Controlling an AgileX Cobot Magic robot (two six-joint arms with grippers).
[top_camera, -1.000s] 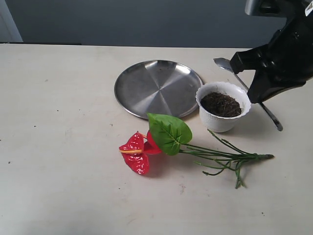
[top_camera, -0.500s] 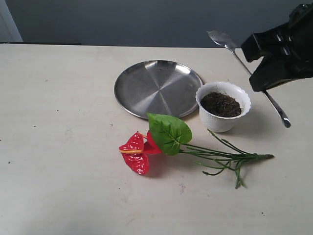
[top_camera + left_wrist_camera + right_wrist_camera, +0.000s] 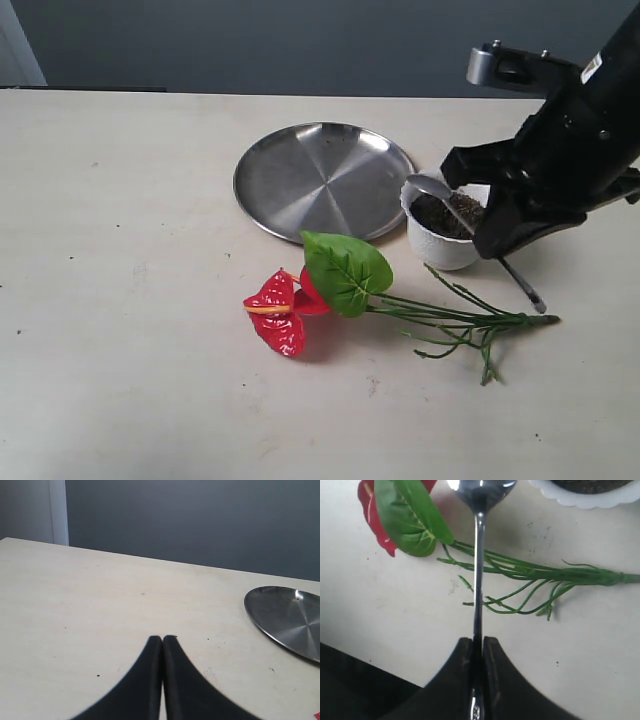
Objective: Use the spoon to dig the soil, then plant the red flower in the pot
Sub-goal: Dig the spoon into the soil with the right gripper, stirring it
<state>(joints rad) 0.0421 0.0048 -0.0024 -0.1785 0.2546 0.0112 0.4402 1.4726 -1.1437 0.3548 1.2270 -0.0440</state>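
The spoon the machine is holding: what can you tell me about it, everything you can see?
The spoon is slim, shiny silver metal, with a small oval bowl and a long thin handle. The right pincer is shut on the handle, whose far end sticks out beyond it. The spoon is held slanted, off the table. Its bowl is at the rim of the white pot, on the side toward the steel plate. Whether it touches the rim or the dark soil I cannot tell.

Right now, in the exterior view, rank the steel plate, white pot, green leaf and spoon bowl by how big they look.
1. Steel plate, clearly largest.
2. White pot and green leaf: near alike, and the right arm hides part of the pot, so unranked.
3. Spoon bowl, smallest.
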